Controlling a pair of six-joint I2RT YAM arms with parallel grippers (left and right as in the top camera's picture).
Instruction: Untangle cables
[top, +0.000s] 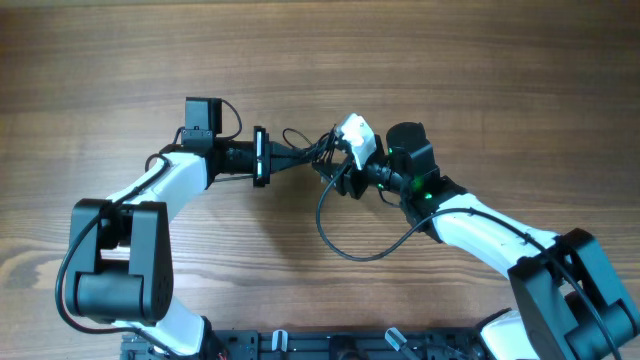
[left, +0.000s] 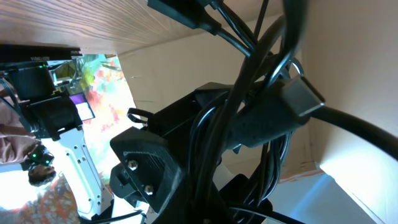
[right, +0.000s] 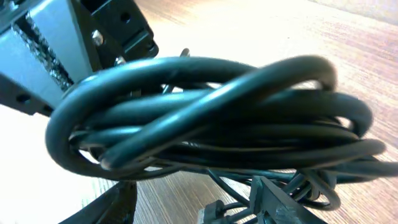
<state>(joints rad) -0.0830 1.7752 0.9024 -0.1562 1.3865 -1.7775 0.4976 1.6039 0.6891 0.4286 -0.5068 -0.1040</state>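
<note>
- The left arm reaches in from the lower left of the wooden table, with its forearm pointing right.
- The left gripper is clamped tight on the cables. In its wrist view, several black cords run between the fingers and fill the middle of the frame.
- A blocky black plug lies against the cords near the top right of that wrist view. No writing on it can be read.
- The cables form a knotted black bundle between the two grippers, well above the tabletop near the middle of the table.
- One long loop drops from the bundle and curves across the wood towards the right arm.
- The right gripper meets the bundle from the right, below a white camera housing.
- In the right wrist view the cords are a thick, twisted coil across the frame. The gripper's jaws stand partly apart beneath it, with thinner cords between them. I cannot tell whether they hold anything.
- The right arm runs off to the lower right.
</note>
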